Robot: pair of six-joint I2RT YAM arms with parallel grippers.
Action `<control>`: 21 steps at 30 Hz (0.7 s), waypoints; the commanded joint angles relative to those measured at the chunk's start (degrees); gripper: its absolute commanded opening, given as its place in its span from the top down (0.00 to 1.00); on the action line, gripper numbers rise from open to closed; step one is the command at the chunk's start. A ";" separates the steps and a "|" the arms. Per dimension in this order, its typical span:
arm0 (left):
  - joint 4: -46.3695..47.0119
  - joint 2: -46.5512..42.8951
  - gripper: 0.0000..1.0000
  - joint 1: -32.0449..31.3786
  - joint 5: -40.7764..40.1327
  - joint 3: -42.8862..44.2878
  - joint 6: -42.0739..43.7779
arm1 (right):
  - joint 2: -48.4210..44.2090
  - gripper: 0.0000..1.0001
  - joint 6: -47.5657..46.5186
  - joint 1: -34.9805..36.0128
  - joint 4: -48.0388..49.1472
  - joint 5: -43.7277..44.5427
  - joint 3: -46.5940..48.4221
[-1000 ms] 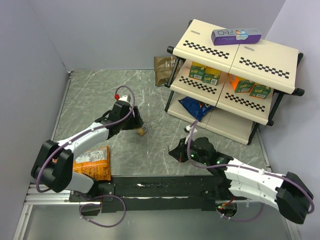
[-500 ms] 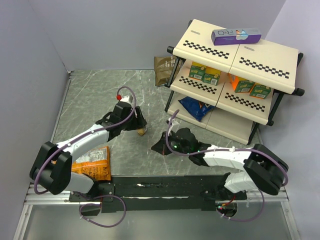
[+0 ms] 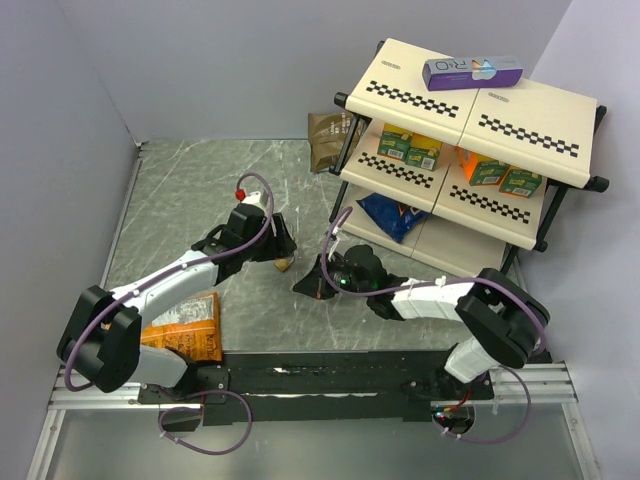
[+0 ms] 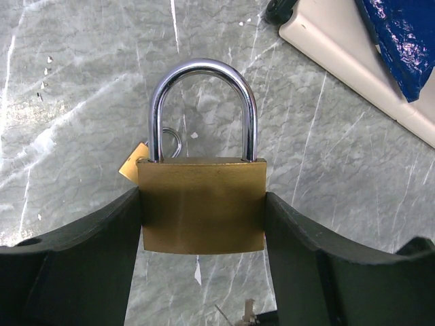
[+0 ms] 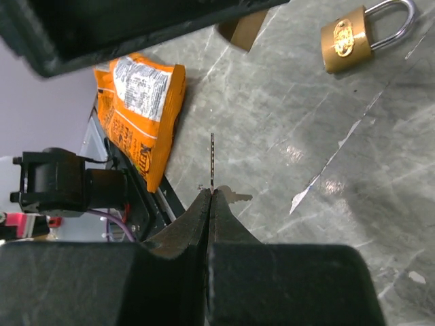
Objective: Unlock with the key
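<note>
My left gripper is shut on the brass padlock. In the left wrist view its fingers clamp the sides of the padlock body, and the silver shackle is closed and points away. My right gripper is just right of the padlock, a short gap apart. In the right wrist view its fingertips are shut on the thin silvery key, seen edge-on, with a key-shaped piece beside them. The key tip shows low in the left wrist view.
A second, smaller brass padlock lies on the table beyond the held one. An orange snack bag lies by the left arm's base. The checkered shelf with boxes and a blue bag stands at right. A brown pouch leans behind it.
My right gripper has swung left across the table with the key, ending close to the held padlock. My left gripper has shifted slightly right, still holding the padlock.
</note>
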 commanded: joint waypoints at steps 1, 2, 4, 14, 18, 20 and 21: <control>6.39 -3.18 0.99 -0.36 0.44 1.50 -0.61 | 0.64 1.00 1.39 -1.45 4.51 -2.81 3.94; 6.39 -3.27 0.99 -0.44 0.53 1.41 -0.52 | 0.73 1.00 1.30 -1.71 4.24 -2.98 4.46; 6.56 -3.18 0.99 -0.45 0.70 1.41 -0.61 | 0.91 1.00 0.95 -2.15 3.80 -3.33 4.90; 6.65 -2.92 0.99 -0.88 1.14 1.41 -0.43 | 4.77 1.00 2.88 -4.17 5.91 -6.94 6.40; 6.83 -2.39 0.99 -1.24 1.32 1.50 -0.35 | 6.00 1.00 3.14 -4.88 6.17 -7.99 7.45; 6.74 -2.39 0.99 -1.32 1.32 1.50 -0.26 | 6.44 1.00 2.88 -5.31 5.73 -8.26 8.24; 6.74 -2.39 0.99 -1.32 1.32 1.50 -0.26 | 6.44 1.00 2.79 -5.32 5.38 -8.26 8.42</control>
